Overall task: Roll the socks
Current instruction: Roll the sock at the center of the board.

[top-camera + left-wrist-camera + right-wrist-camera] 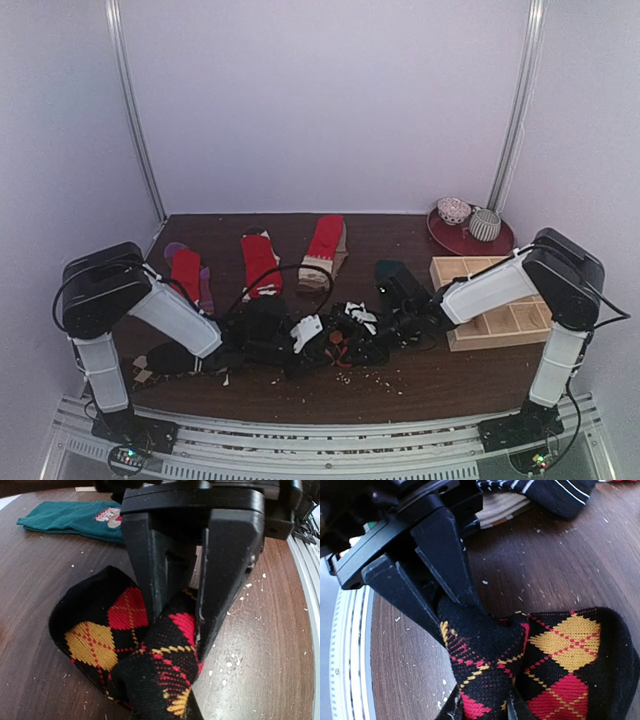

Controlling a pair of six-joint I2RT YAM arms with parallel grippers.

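Note:
Both grippers grip the same black argyle sock (105, 640) with red and yellow diamonds, bunched on the brown table near the front middle (340, 347). My left gripper (177, 625) is shut on a raised fold of it. From the opposite side my right gripper (465, 622) is shut on the twisted end of the argyle sock (490, 665). A dark teal sock (70, 517) lies flat beyond. A black-and-white striped sock (555, 492) shows at the top of the right wrist view. Three red socks lie in a row at the back: red-and-purple (187, 272), red-and-white (259, 262) and red-and-beige (325, 245).
A compartmented wooden box (495, 300) stands at the right, under the right arm. Behind it a red plate (445, 240) holds two rolled sock balls. White crumbs are scattered over the table (420, 375). The metal rail (330, 440) runs along the near edge.

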